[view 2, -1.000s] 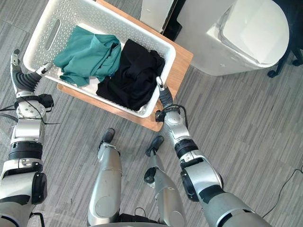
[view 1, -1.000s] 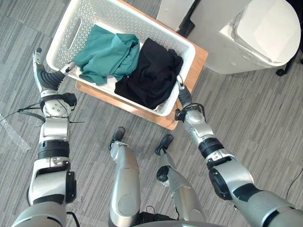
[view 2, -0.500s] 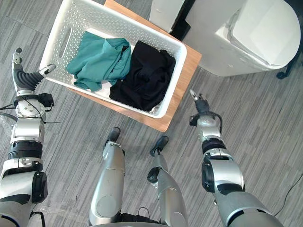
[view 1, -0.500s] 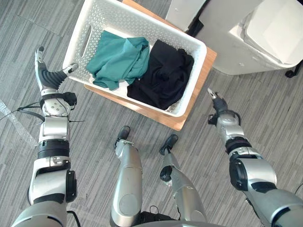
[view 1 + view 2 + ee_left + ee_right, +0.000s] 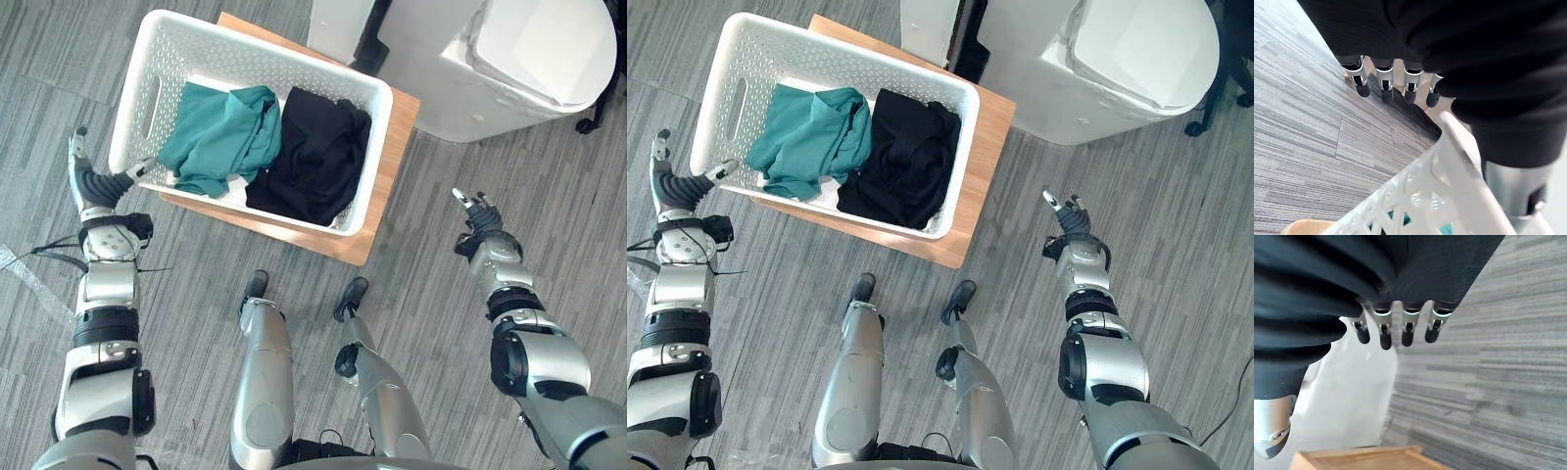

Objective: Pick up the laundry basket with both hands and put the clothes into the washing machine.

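Reaching for the grip: the left hand, fingers straight, sits just beside the left end of the laundry basket. The right hand, loosely open, hangs well apart over the floor and must reach the basket's right end. The basket lies on a wooden board, long axis left-to-right, its right end towards the washing machine.

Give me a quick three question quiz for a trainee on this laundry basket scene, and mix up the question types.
1. True or false: the right hand is clear of the laundry basket.
2. The left hand has its fingers: A straight; B curled round the basket's rim.
3. Fill in: the basket rests on a ___ board.
Key: 1 true; 2 A; 3 wooden.
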You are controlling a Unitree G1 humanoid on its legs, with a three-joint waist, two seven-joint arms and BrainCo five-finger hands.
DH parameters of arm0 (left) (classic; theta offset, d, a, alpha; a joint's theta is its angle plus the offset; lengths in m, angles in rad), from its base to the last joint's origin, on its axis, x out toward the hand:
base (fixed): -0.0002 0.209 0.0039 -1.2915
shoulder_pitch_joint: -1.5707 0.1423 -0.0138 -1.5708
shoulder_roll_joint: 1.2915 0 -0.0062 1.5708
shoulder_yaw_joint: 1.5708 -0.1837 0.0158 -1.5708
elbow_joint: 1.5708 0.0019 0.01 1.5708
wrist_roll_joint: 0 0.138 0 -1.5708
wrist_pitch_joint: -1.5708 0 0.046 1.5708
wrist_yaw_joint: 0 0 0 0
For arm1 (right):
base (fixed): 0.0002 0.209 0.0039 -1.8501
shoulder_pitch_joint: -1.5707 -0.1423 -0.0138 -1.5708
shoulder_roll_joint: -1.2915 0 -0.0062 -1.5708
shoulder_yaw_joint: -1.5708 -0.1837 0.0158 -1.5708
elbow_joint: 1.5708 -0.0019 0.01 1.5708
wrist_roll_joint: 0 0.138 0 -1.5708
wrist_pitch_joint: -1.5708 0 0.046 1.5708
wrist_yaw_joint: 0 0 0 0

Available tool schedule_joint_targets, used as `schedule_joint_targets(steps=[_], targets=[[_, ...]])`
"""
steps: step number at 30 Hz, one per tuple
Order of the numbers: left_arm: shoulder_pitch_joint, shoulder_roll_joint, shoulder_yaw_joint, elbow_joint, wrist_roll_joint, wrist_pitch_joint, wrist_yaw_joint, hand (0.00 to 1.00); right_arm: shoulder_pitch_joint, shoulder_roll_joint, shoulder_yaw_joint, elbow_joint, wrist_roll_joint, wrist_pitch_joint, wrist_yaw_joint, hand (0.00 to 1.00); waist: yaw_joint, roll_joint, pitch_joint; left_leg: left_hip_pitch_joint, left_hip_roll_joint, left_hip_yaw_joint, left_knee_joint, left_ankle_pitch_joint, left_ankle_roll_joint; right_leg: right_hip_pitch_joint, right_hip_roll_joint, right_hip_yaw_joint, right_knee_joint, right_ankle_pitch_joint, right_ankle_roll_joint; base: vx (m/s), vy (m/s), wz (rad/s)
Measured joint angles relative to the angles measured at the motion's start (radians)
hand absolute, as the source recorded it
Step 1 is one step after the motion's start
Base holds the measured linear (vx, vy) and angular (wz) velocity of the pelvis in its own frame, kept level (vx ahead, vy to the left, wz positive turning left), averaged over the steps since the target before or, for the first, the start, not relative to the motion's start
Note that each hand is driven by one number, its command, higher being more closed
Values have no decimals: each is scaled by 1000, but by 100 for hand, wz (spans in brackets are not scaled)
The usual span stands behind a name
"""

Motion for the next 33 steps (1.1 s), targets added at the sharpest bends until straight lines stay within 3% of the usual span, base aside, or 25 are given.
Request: schedule_joint_targets(steps=[5,11,18,22,27,29,33], targets=[[75,-1,26,-60,11,1,6,0,119,44,167,-436,16,-66,-42,0,-22,-1,-1,14,0,7,-12,0,0,3,0,15,0,15,-20,14,39,-4],[70,-1,26,-60,42,0,7,0,167,177,367,-547,61,-114,-22,0,-22,-3,-2,40,0,12,-22,0,1,22,-1,22,-1,16,-22,-1,47,-1],[75,-1,26,-60,42,-1,8,0,153,210,426,-524,107,-128,5,0,-15,-27,-16,39,-14,-2,-37,7,5,22,-13,9,-1,11,-17,-7,44,7],[73,-1,22,-60,42,-1,8,0,106,235,446,-411,110,-126,9,0,-17,-49,-31,33,-14,-9,-35,7,4,22,-13,2,-1,11,-16,12,53,4],[72,-1,22,-60,41,0,8,0,37,250,422,-312,108,-135,3,0,-12,-53,-31,21,-14,-23,-19,7,4,23,-9,-8,-1,11,-15,1,50,5],[72,-1,20,-66,41,0,8,0,4,265,396,-267,94,-134,0,0,-1,-54,-31,21,-10,-22,-17,7,4,23,-8,-7,-1,-2,7,-21,35,-3],[73,-1,15,-107,40,0,24,0,-68,279,363,-178,64,-130,-18,0,8,-54,-32,15,14,-30,-33,19,2,22,8,-12,-4,-65,104,-3,-10,1]])
